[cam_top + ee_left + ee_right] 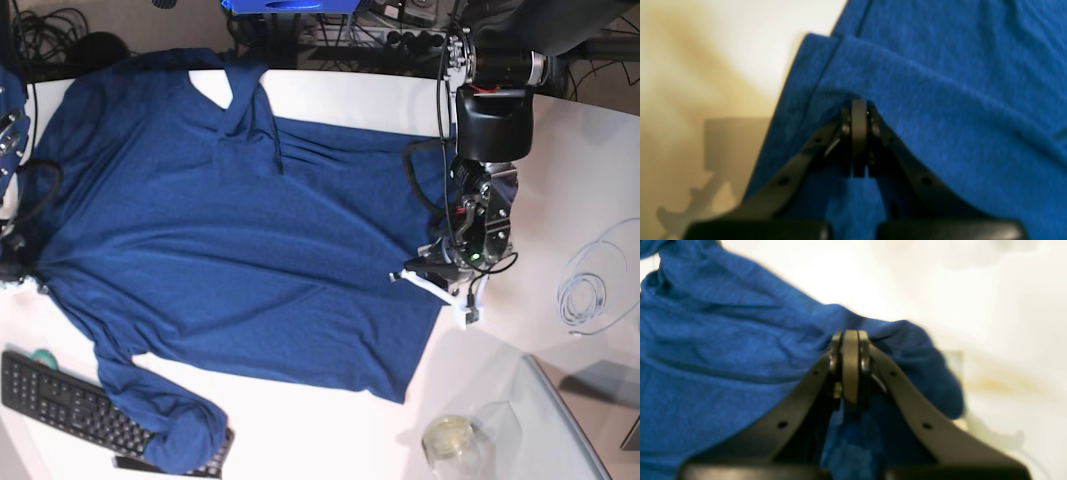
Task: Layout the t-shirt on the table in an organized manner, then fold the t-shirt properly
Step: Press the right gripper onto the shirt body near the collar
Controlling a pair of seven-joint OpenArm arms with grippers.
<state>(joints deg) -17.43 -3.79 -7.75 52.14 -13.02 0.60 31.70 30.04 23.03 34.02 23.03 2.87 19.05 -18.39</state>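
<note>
Left gripper: we record it at the centre of the left wrist view, jaws pressed together with the blue cloth bunched and pinched between the tips. In the base view the same gripper sits right of centre, at the right-hand edge of the garment.

Right gripper: we find it mid-frame in the right wrist view, jaws likewise closed, a fold of cloth clamped between them and drawn up into a ridge. In the base view we can only make out part of that arm at the far left edge, so we place no mark on it there.

T-shirt: blue knit, plain, spread across the left and middle of the base view. One sleeve runs down to the lower left, its cuff lying on the keyboard; the other sleeve lies folded over near the top centre. Diagonal wrinkles cross the body.

Table: white top, bare at the right of the base view and along the bottom edge.

Other items, base view: a coil of thin white cable at the right; a clear container with yellowish contents at the bottom, just beside a glass panel; tangled cables along the top.
</note>
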